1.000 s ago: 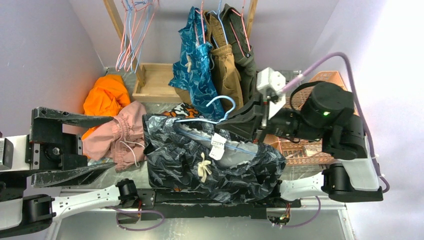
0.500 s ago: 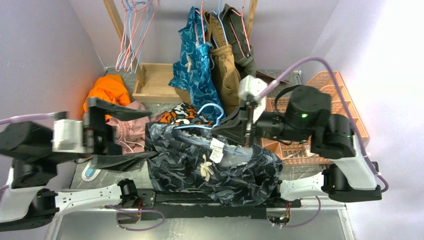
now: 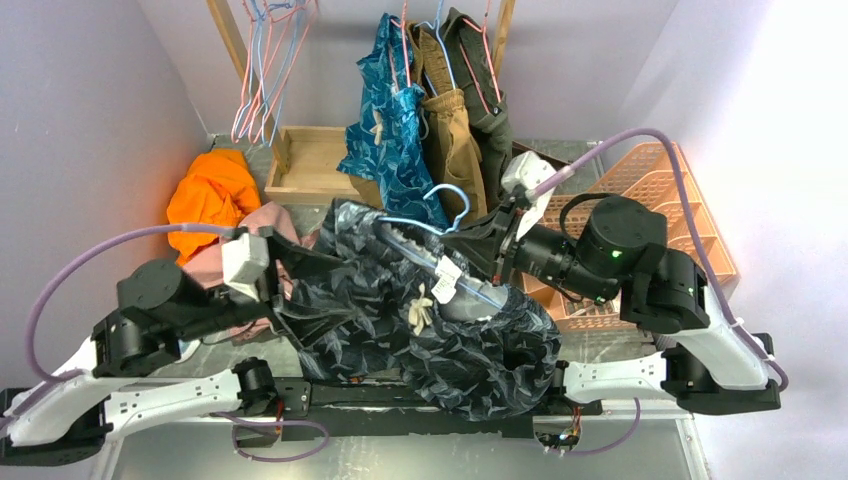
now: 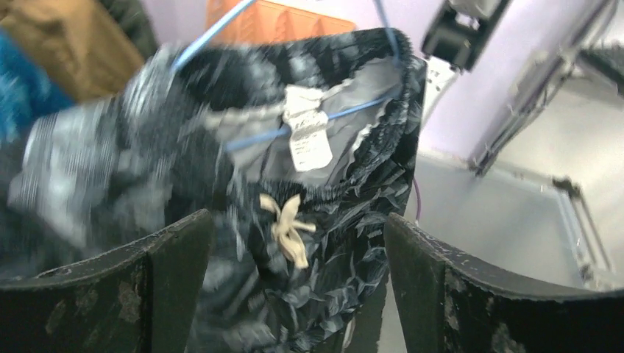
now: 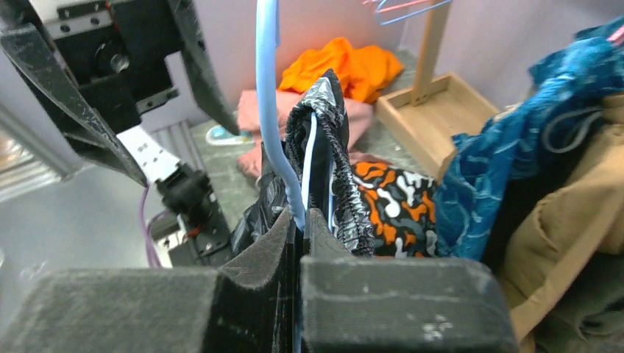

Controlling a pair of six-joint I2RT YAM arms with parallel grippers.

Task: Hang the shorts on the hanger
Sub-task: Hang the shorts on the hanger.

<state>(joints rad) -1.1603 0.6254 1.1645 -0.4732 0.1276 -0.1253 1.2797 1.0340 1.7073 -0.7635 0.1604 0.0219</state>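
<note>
Right wrist alone, right gripper pinching hanger

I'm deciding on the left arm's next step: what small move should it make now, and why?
Probably ease the left gripper forward and close on the shorts near the waist. Its jaws stand open at the shorts, gripping nothing, while the right gripper is shut on the hanger, whose wire runs inside the waist.
</note>
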